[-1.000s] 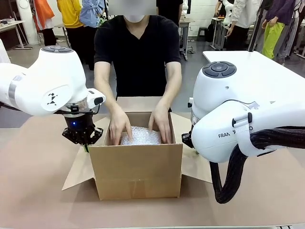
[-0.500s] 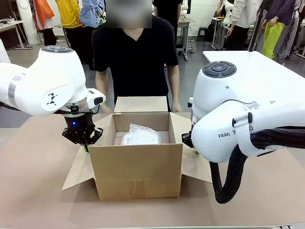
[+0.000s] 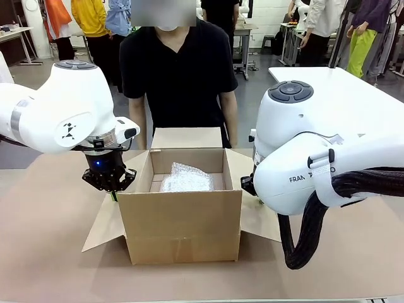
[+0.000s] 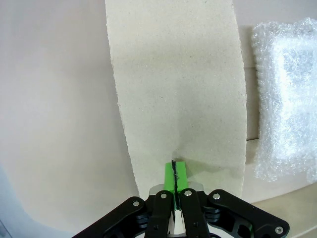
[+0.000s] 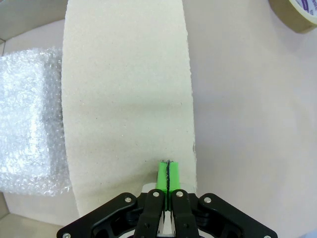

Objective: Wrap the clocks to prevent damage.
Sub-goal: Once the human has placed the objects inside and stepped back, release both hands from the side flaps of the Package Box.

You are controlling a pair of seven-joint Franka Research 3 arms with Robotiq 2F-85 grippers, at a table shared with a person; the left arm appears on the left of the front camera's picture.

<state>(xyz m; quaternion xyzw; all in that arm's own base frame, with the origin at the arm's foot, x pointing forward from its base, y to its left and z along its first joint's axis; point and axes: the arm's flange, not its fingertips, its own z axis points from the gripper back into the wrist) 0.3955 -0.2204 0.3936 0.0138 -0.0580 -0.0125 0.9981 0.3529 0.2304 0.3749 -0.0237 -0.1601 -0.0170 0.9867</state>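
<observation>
Front: open cardboard box (image 3: 180,218) mid-counter (image 3: 50,252); bubble-wrapped bundle (image 3: 186,179) inside, toward far wall; left end effector (image 3: 114,196) above left flap (image 3: 101,228)
Left wrist: left end effector (image 4: 177,171) closed, empty, over left flap
Right wrist: right end effector (image 5: 168,174) closed, empty, over right flap (image 5: 126,89); tape roll (image 5: 293,15) on counter

We see a brown table (image 3: 50,252) with a person (image 3: 183,69) in a black short-sleeved top standing at its far side, arms hanging down. In the right wrist view a roll of tan tape (image 5: 297,15) lies on the table, cut off by the picture's top right corner. Farther back are a white table (image 3: 360,95) on the right and other people, one in an orange top (image 3: 55,16), one in a yellow top (image 3: 91,16) and one in lime-green trousers (image 3: 360,47).
</observation>
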